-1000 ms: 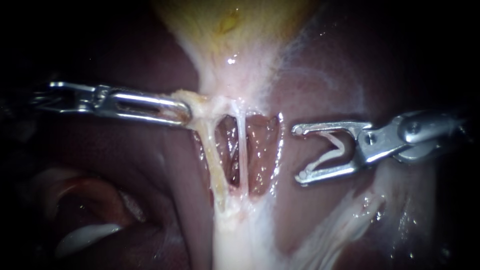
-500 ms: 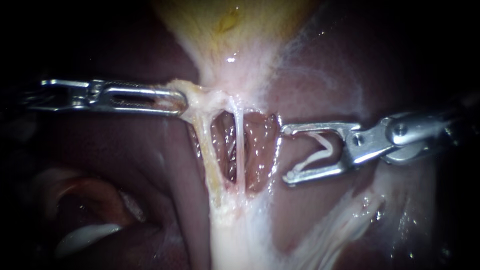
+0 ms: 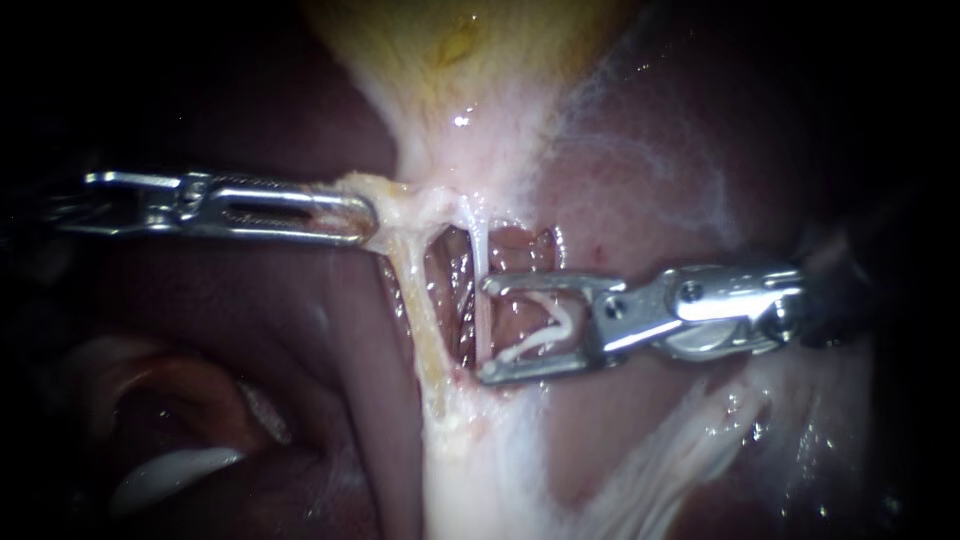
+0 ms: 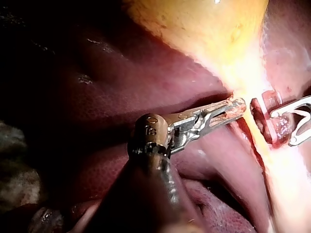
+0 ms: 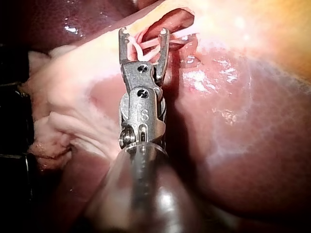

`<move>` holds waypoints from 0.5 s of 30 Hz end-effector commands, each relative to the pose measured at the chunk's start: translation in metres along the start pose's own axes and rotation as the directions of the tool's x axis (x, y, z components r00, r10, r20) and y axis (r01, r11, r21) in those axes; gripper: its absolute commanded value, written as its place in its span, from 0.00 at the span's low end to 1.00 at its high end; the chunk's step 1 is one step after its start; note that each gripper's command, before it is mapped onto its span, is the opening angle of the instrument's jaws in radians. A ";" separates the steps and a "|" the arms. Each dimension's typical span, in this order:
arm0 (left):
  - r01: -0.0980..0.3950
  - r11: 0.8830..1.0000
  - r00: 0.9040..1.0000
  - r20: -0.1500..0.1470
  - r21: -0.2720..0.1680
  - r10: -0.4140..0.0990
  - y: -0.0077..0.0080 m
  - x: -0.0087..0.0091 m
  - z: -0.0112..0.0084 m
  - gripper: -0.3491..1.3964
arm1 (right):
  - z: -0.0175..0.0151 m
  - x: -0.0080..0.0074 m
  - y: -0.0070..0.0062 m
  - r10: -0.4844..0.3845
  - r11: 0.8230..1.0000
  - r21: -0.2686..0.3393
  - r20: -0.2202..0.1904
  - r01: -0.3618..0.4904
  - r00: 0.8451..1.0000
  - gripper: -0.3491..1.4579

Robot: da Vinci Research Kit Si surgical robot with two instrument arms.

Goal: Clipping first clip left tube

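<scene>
Shiny metal jaws of my right instrument (image 3: 487, 329) stand wide, holding a bent white clip (image 3: 545, 325), tips at the thin tube (image 3: 479, 300) beside the stringy yellowish left tube (image 3: 420, 320). My left instrument (image 3: 372, 222) pinches soft pale tissue (image 3: 405, 205) by the yellow gallbladder (image 3: 450, 60); its shaft fades into dark.

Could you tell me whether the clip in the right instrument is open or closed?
Open: the clip shows two legs spread in a V.

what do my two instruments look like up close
Both are shiny silver metal at the tip on dark, round shafts. The left instrument has slim jaws with a long slot. The right instrument ends in a fork of two thin straight jaws, with small round pins at its hinge.
</scene>
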 end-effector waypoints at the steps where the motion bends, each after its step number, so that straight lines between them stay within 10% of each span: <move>1: 0.000 1.000 1.000 0.000 0.001 0.000 -0.0001 0.0000 0.0000 0.00 | 0.0004 -0.0002 0.0000 -0.002 1.000 -0.001 0.004 0.002 1.000 0.46; 15: 0.001 1.000 1.000 -0.003 0.008 -0.001 -0.0008 0.0000 0.0002 0.00 | 0.0056 -0.0022 0.0007 0.019 0.999 0.034 0.016 -0.020 1.000 0.46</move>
